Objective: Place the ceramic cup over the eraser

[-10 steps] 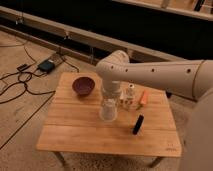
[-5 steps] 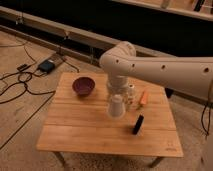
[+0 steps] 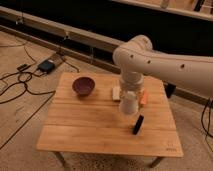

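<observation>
The white ceramic cup (image 3: 128,103) hangs under my gripper (image 3: 129,94), which is shut on its upper part and holds it well above the wooden table (image 3: 75,125), right of centre. The black eraser (image 3: 138,124) lies on the table just in front of and slightly right of the cup, apart from it. My white arm comes in from the upper right and hides the area behind the cup.
A dark maroon bowl (image 3: 83,86) stands at the back left of the table. A cream block (image 3: 116,93) lies left of the cup and an orange stick (image 3: 144,97) lies right of it. Cables and a small box (image 3: 46,65) lie on the floor at left.
My gripper has carried the cup to the right across the table, closer to the eraser. The eraser, bowl, block and stick have not moved.
</observation>
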